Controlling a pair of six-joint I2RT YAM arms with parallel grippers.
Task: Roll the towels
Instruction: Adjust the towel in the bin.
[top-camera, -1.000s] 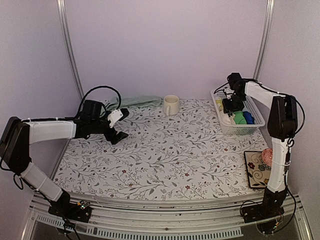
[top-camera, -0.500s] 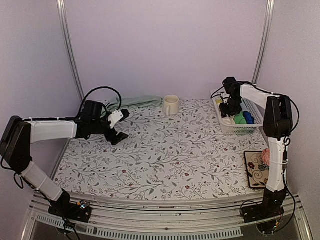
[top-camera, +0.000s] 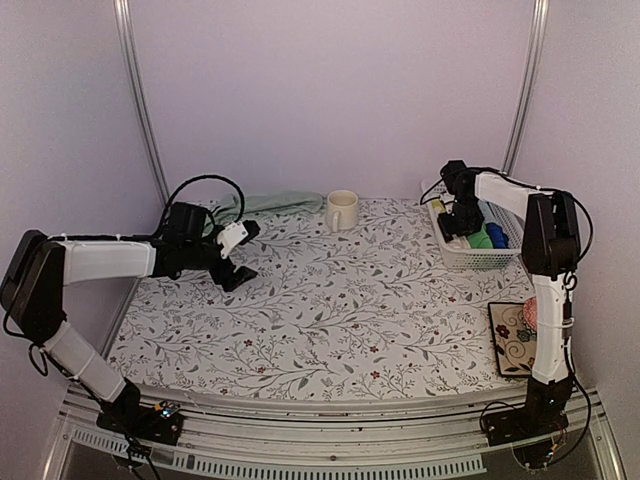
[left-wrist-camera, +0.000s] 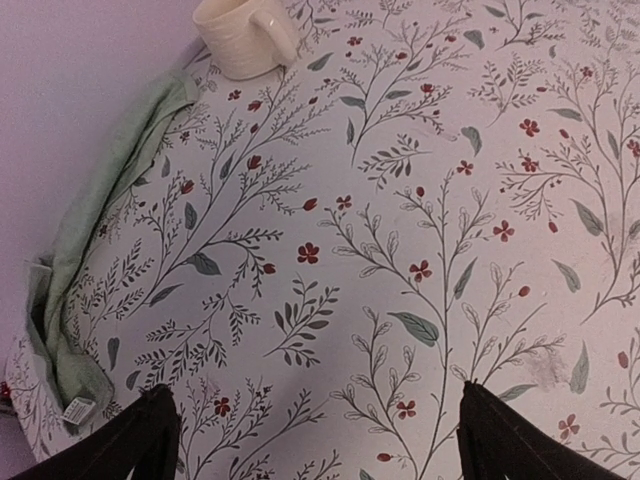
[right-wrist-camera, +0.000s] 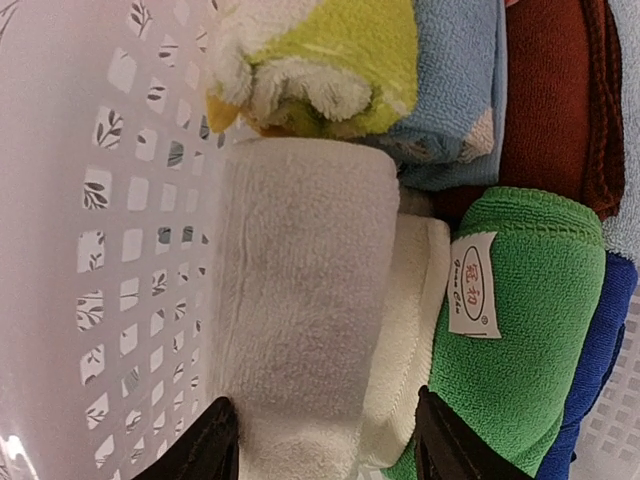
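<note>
A pale sage green towel (top-camera: 270, 203) lies bunched along the back wall at the left; in the left wrist view it runs down the left edge (left-wrist-camera: 105, 205). My left gripper (top-camera: 240, 250) is open and empty above the floral table, right of that towel (left-wrist-camera: 315, 450). A cream towel (right-wrist-camera: 310, 290) lies rolled in the white basket (top-camera: 478, 258) at the back right. My right gripper (top-camera: 460, 226) is down in the basket, open, with its fingers either side of the cream towel's near end (right-wrist-camera: 325, 445). I see no blue mark.
A cream mug (top-camera: 342, 210) stands at the back centre, also in the left wrist view (left-wrist-camera: 245, 35). The basket wall (right-wrist-camera: 110, 230) also holds bright green (right-wrist-camera: 520, 330), blue, brown and yellow-green cloths. A patterned plate (top-camera: 512, 340) sits at the right front.
My right gripper has moved down in the basket, onto the cream towel. The left arm has barely moved.
</note>
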